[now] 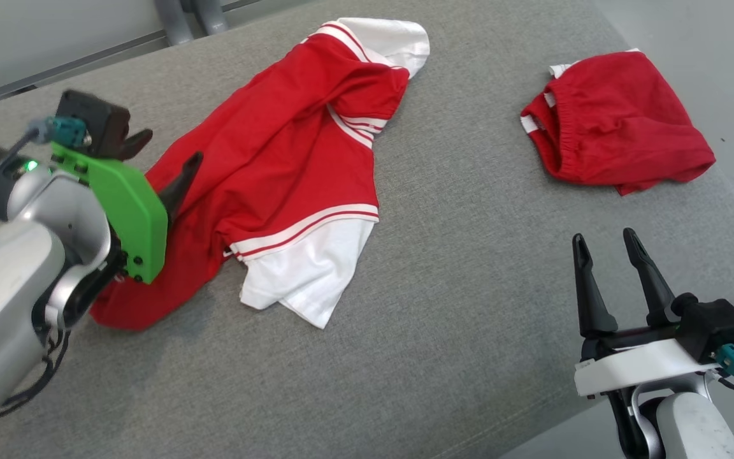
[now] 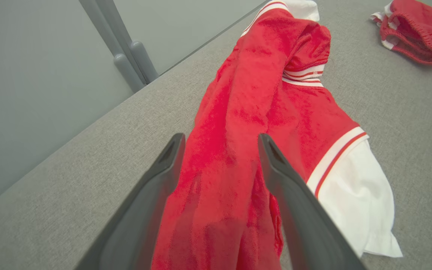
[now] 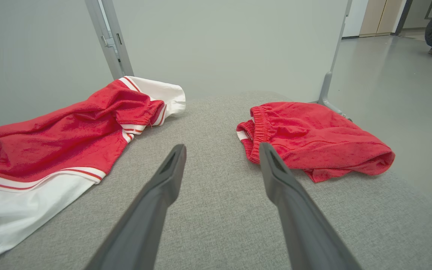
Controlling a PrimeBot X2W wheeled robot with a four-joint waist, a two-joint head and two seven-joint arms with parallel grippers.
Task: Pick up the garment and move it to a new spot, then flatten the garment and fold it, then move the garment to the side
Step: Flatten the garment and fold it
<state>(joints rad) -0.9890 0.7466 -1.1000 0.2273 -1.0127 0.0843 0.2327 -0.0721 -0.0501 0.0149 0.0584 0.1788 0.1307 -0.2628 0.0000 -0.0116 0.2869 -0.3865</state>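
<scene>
1. Shirt (image 1: pixel 290 159): red body, white sleeves, red-and-white striped bands. It lies crumpled along the table's (image 1: pixel 469 306) left side, running from the near-left part up towards the far edge.
2. Left gripper (image 1: pixel 169 148) is over the shirt's near red end with its fingers spread. In the wrist view a ridge of red cloth lies between them, not pinched.
3. Right gripper (image 1: pixel 603 237) is spread and empty, above bare cover near the near-right corner.
4. Handling, as a judgement: the shirt looks light, limp and thin. It will likely sag and trail when lifted, not keep its shape. The slight sheen suggests it could slip from a shallow pinch. Nothing breakable.
5. Where to hold: probably the striped bands or the hem, where the doubled cloth gives better purchase. One corner per gripper should spread it flat.
6. Textures: the table cover is coarse grey weave with a rounded corner, and will likely drag on the cloth.
7. Shorts (image 1: pixel 622 127): red with a gathered elastic waist, bunched near the far-right corner, well apart from the shirt.
</scene>
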